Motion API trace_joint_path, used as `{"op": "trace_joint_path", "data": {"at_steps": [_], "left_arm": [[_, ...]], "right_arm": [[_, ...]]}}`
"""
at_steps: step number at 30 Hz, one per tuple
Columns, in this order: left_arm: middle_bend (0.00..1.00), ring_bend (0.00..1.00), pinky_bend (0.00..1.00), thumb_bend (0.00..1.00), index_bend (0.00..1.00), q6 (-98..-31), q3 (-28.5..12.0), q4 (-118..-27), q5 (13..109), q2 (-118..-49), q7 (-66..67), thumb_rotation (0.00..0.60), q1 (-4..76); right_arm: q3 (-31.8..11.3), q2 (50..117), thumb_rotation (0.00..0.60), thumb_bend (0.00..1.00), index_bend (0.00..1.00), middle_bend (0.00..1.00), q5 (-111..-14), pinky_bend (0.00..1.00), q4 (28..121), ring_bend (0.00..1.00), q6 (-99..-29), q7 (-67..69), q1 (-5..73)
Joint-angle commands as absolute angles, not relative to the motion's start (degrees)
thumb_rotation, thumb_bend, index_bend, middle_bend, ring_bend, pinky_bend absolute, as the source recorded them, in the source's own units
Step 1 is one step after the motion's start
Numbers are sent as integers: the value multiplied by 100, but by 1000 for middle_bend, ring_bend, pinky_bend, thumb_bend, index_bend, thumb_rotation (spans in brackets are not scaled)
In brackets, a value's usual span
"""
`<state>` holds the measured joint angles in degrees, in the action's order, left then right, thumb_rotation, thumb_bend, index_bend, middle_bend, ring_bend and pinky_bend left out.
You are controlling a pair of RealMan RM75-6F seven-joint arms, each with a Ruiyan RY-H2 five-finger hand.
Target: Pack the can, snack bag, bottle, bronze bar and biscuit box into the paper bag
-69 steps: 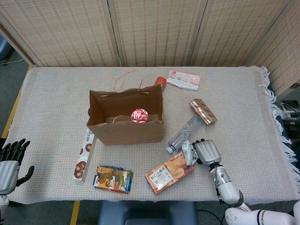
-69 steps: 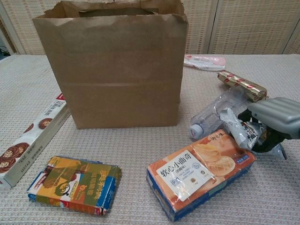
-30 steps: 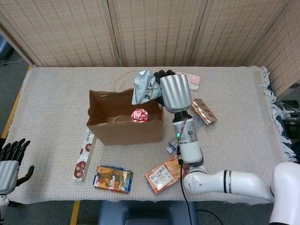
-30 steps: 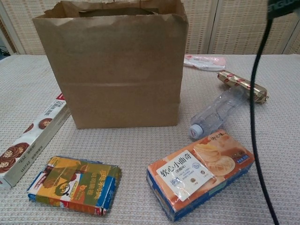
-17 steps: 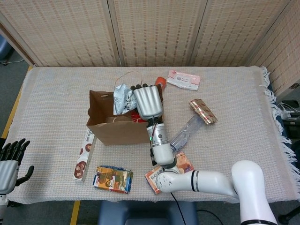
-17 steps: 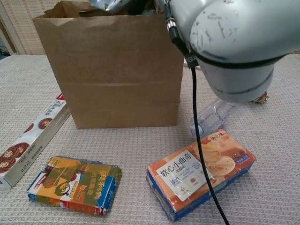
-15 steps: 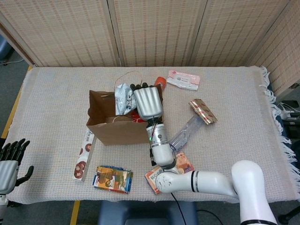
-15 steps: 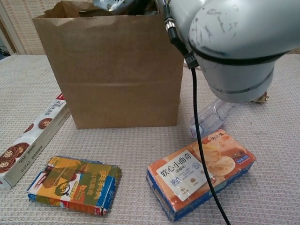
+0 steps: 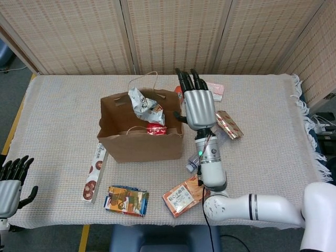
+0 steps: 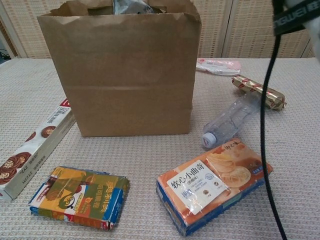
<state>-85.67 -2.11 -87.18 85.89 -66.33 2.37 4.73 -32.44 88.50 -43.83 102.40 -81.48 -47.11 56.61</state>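
Observation:
The brown paper bag [image 9: 137, 140] [image 10: 120, 70] stands open at mid-table. A red can [image 9: 155, 129] lies on its floor. The silver snack bag [image 9: 144, 104] [image 10: 128, 6] sits loose in the bag's mouth, poking above the rim. My right hand [image 9: 198, 105] hovers just right of the bag, fingers spread and holding nothing. The clear bottle [image 10: 231, 122] [image 9: 191, 165] lies on the cloth, partly behind my forearm. Beside it are the bronze bar [image 9: 228, 124] [image 10: 257, 91] and the orange biscuit box [image 9: 183, 196] [image 10: 214, 182]. My left hand [image 9: 10, 182] is at the front left edge, empty.
A long cookie box [image 9: 94, 170] [image 10: 31, 148] lies left of the bag. A colourful flat pack [image 9: 126, 200] [image 10: 80, 196] is in front of it. A pink packet [image 9: 215, 89] [image 10: 218, 65] and an orange object [image 9: 178, 90] lie behind. My arm's cable [image 10: 266, 125] hangs over the bottle.
My right hand carried the snack bag from the table to the paper bag's mouth, let it go, and drew back to the right with fingers spread.

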Motion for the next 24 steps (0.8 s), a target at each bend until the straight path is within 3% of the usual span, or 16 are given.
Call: {"op": "trace_joint_path", "data": {"at_steps": [1, 7, 11, 18, 24], "left_arm": [[0, 0, 0, 391, 45, -8579, -211, -8722, 8592, -6640, 260, 600, 468], [0, 0, 0, 390, 45, -8604, -218, -8737, 8584, -6664, 338, 600, 458], [0, 0, 0, 390, 45, -8603, -229, -8752, 8563, -6675, 393, 600, 458], [0, 0, 0, 395, 46, -8592, -245, -8776, 8532, -6679, 410, 600, 462], [0, 0, 0, 393, 46, -8584, -244, -8770, 8532, -6672, 378, 600, 464]], "right_arm": [[-2653, 7841, 600, 39, 0, 108, -4701, 202, 10980, 20, -8171, -4241, 4726], [-1774, 6595, 600, 39, 0, 108, -5174, 202, 11035, 20, -7111, -3139, 3838], [-1203, 6175, 600, 39, 0, 108, -5721, 202, 10644, 20, -6292, -2862, 3721], [-619, 6344, 600, 0, 0, 107, -6582, 191, 9983, 20, -5297, -3125, 4078], [-489, 6612, 600, 0, 0, 107, -6646, 161, 9747, 20, -5007, -3461, 4298]]}}
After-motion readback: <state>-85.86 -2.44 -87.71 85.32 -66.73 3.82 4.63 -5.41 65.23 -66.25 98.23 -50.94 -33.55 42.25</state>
